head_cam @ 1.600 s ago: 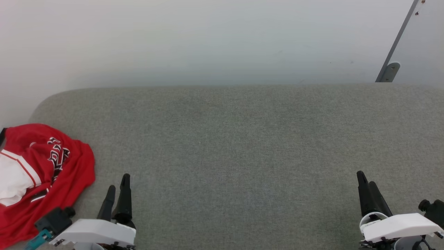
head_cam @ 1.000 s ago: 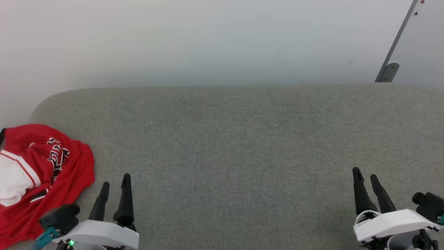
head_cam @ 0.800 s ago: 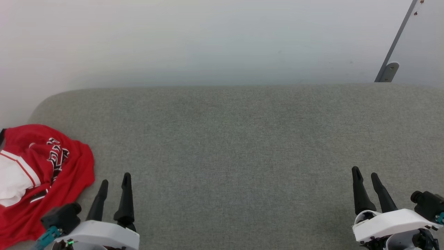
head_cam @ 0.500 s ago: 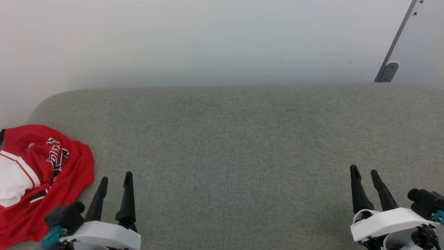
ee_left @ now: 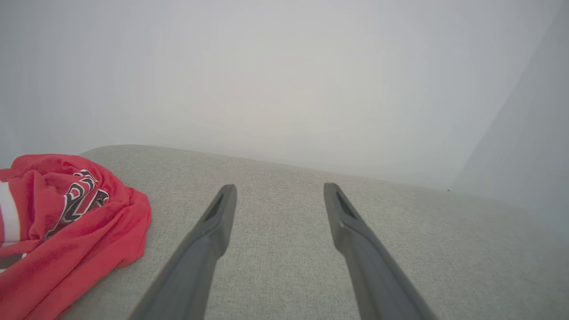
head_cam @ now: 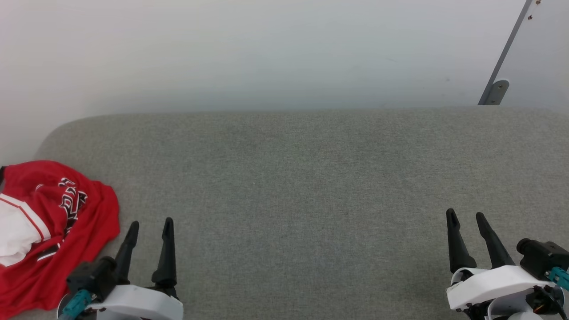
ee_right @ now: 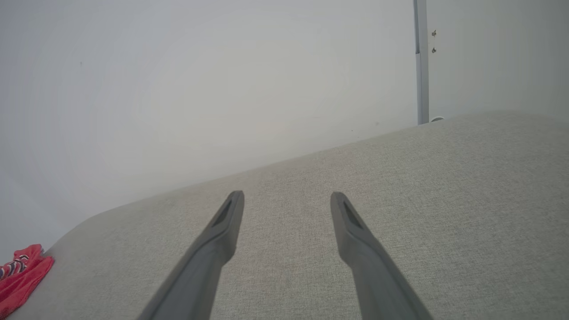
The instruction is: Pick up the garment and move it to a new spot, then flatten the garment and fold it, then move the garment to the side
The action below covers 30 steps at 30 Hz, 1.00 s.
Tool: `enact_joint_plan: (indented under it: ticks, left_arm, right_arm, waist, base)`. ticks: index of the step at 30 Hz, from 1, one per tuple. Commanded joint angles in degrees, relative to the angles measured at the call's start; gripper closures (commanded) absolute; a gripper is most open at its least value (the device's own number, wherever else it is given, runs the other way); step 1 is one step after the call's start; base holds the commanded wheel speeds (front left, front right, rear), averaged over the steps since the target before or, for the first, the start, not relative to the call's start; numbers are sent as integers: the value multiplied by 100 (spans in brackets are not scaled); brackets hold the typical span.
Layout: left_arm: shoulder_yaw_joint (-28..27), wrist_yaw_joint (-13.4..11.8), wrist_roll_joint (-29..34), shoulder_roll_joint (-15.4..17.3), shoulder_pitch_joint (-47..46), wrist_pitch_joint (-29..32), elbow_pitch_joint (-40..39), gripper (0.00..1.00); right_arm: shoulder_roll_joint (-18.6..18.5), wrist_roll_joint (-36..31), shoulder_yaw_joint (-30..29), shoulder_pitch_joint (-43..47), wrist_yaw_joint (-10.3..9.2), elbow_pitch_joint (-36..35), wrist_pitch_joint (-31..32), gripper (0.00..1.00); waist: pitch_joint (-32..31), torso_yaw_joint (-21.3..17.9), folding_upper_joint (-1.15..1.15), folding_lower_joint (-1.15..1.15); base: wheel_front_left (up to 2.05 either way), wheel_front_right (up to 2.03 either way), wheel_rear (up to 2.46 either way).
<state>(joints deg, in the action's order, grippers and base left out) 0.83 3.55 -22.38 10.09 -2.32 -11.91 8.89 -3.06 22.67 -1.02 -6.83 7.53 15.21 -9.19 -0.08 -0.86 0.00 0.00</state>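
Note:
The garment [head_cam: 58, 231] lies crumpled at the left end of the grey cushioned surface [head_cam: 302, 178], red with a white sleeve and part of its black lettering showing. It appears at the left in the left wrist view [ee_left: 66, 231] and as a small red patch in the right wrist view [ee_right: 22, 271]. My left gripper [head_cam: 150, 224] stands open just to the right of the garment, apart from it, nothing between its fingers [ee_left: 213, 226]. My right gripper [head_cam: 465, 215] is open over bare fabric at the lower right.
A pale wall [head_cam: 266, 53] rises behind the cushioned surface. A grey metal strut with a bracket [head_cam: 500, 66] leans at the back right. The surface's left end curves off near the garment.
Both grippers stayed open. The left gripper shifted slightly right and the right one slightly left. The garment has not moved.

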Motion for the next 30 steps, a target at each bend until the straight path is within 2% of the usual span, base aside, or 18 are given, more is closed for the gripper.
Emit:
enact_joint_plan:
  ticks: [1,30]
  left_arm:
    - [-13,31,124,21,4,-43,-43,0]
    - [7,148,1278,16,116,-323,-139,0]
  right_arm:
    - [11,-132,26,-101,-6,-46,-48,0]
    - [20,-1180,1,-47,-8,-142,-287,0]
  waist:
    - [-1,-1,0,0]
    - [-41,-15,0,0]
  base:
    - [0,0,0]
    - [0,0,0]
